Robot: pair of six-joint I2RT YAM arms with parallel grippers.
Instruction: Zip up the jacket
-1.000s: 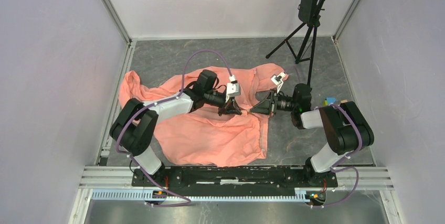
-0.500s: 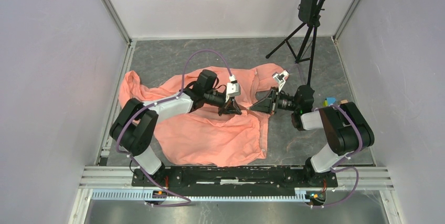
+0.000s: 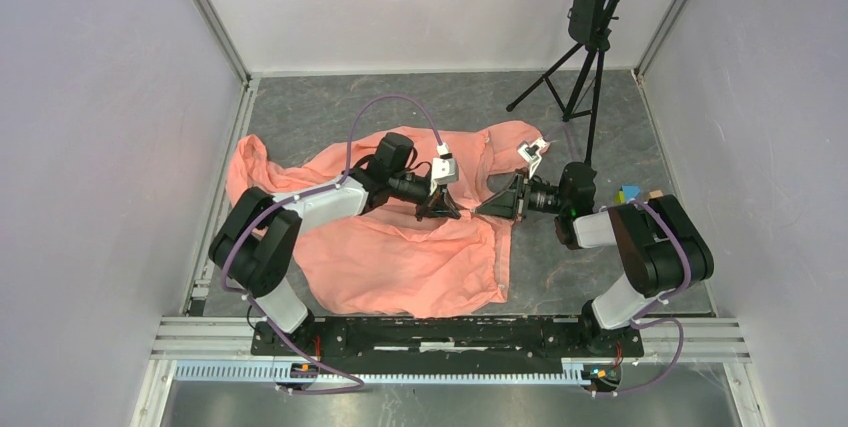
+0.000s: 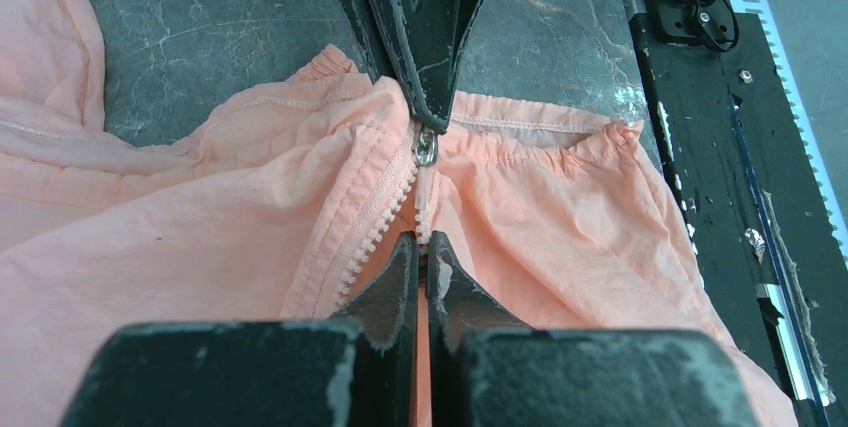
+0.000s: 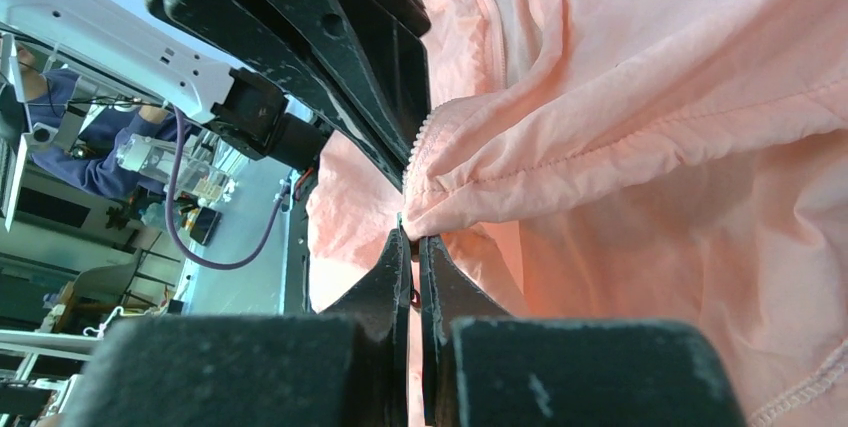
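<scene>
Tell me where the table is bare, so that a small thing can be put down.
Bare table runs along the back wall, behind the jacket and left of the tripod. Another bare patch lies front right, between the jacket and the right arm's base. The middle is crowded: the left gripper and right gripper meet there, both shut on the jacket.

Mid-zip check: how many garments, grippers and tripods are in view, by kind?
Salmon-pink thin fabric jacket: 1
Black two-finger grippers: 2 (left gripper, right gripper), both shut on the jacket
Black tripod stand: 1
Total: 4
</scene>
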